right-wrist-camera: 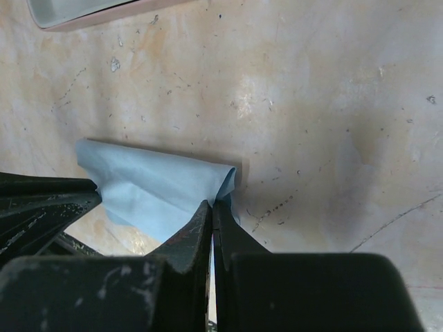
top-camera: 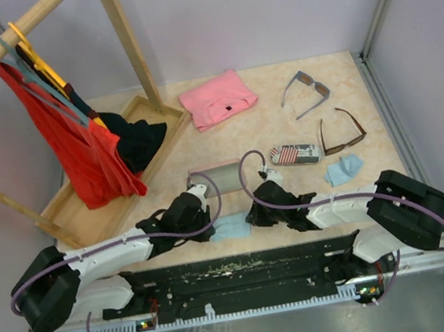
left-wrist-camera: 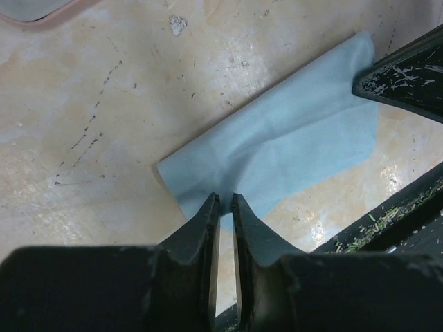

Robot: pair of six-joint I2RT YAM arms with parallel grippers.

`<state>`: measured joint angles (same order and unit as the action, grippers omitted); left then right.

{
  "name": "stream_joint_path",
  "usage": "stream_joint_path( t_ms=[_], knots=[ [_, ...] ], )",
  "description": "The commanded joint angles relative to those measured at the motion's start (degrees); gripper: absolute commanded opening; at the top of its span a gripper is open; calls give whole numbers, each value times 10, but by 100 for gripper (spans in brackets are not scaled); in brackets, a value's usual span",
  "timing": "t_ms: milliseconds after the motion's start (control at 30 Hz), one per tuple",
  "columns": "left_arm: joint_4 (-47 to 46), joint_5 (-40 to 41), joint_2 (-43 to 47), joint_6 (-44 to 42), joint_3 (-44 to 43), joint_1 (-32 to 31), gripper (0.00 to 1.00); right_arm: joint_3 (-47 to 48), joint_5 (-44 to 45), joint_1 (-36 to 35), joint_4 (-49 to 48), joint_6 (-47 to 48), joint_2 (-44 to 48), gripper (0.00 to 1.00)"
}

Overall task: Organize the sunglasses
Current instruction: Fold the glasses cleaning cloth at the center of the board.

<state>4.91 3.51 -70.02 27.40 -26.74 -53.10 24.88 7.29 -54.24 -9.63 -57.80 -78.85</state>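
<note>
**A:** So, where are the sunglasses?

**B:** Both lie well apart from the arms, toward the far right corner of the desk (top-camera: 270, 124). The grey-blue pair (top-camera: 305, 91) is nearest that corner with its temples unfolded. The brown pair (top-camera: 342, 130) lies a little nearer along the right edge, just beside the flag case (top-camera: 297, 153). Nothing touches either pair.

**A:** And the arms?

**B:** Both are low at the middle of the near edge, working one cloth (left-wrist-camera: 291, 138). The right end effector (right-wrist-camera: 212, 204) is closed on one end, and the fabric rises into its tips. The left end effector (left-wrist-camera: 223, 200) has its jaws drawn to a narrow slit at the opposite end, with blue showing inside the slit. I read that as a pinch on the cloth too.

**A:** Why hold it at both ends?

**B:** Probably because it is limp. One grip would let it sag and crumple, while two can keep it spread for folding or laying flat.

**A:** How far along is the job?

**B:** Early, I'd judge. An open case (top-camera: 215, 177) lies just beyond the cloth, and neither pair is in a case.
</note>
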Motion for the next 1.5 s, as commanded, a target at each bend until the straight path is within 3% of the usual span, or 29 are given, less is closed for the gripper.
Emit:
stream_joint_path(
  t_ms=[0,1467],
  knots=[
    [-13,-6,-8,0,5,2,18,28,8,0,11,18,26,0],
    [-3,-2,10,1,1,2,20,71,55,0,40,19,16,0]
  ],
)
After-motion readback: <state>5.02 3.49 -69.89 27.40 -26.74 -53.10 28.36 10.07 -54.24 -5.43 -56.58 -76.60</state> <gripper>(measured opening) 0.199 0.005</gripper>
